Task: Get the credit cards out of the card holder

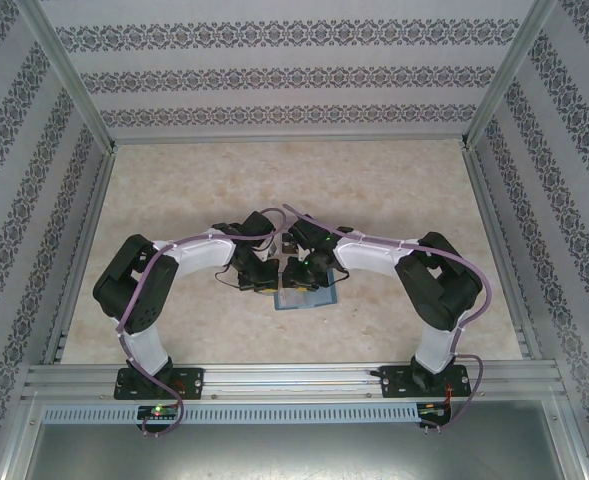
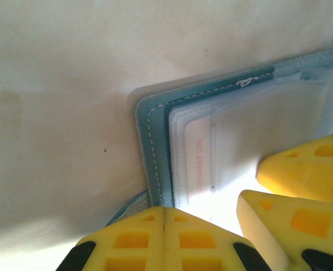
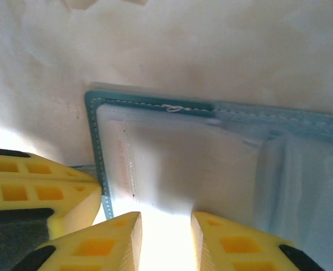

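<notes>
You're working at the open card holder [image 2: 155, 147]
Your left gripper [image 2: 163, 217] is pressing its fingers together; right gripper [image 3: 165, 217] is spreading open

The far half of the table [image 1: 294, 190] lies bare, as do the strips along both side walls [image 1: 34, 200], so there is free passage there. Near the middle it is crowded: the left arm [image 1: 189, 255] and right arm [image 1: 384, 255] fold inward and meet over the open card holder [image 1: 304, 299]. The left jaws, pressed together, block its left edge [image 2: 155, 147]. The right jaws, slightly parted, stand just beside them over the holder's far part, leaving its near side reachable.
</notes>
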